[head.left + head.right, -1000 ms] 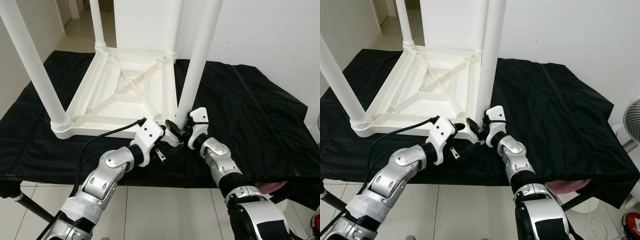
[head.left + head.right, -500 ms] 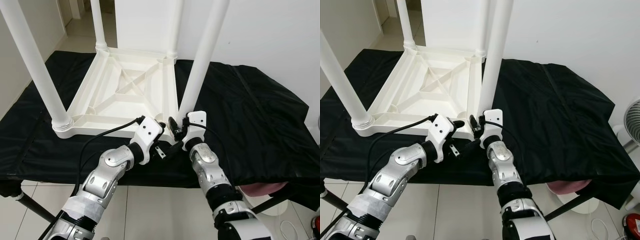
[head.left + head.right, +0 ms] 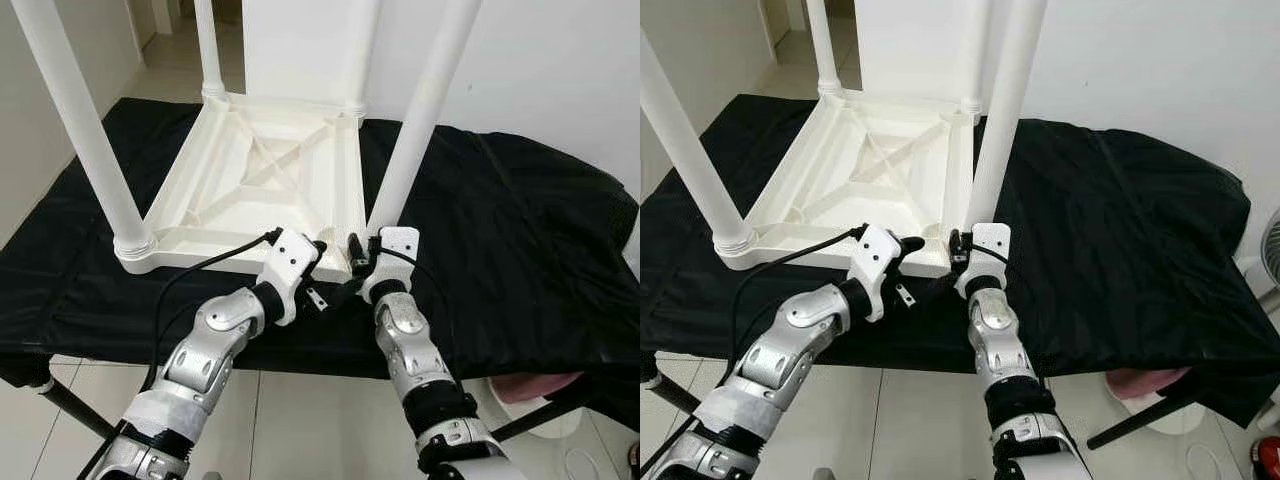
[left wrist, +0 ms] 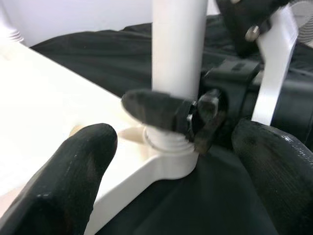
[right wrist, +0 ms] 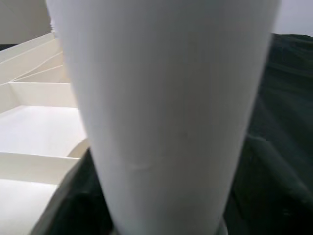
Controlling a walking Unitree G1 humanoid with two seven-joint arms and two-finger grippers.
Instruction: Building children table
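The white plastic children's table (image 3: 262, 185) lies upside down on a black cloth (image 3: 520, 230), its ribbed underside facing up with cross-braces meeting in the middle. Four round white legs stand up from its corners, long axes roughly vertical. The near-right leg (image 3: 425, 110) leans a little to the right as it rises; its threaded foot sits in the corner socket, as the left wrist view shows. The near-left leg (image 3: 80, 125) ends in a ringed collar at its corner.

The right gripper (image 3: 356, 252) is closed around the base of the near-right leg, one black finger on each side. The left gripper (image 3: 318, 272) sits just beside it at the table's near edge, its fingers (image 4: 73, 171) spread wide with nothing between them, aimed at that same corner. A black cable (image 3: 195, 275) trails back over the table edge from the left wrist.

The cloth drapes over a low stand on a pale tiled floor (image 3: 300, 420).
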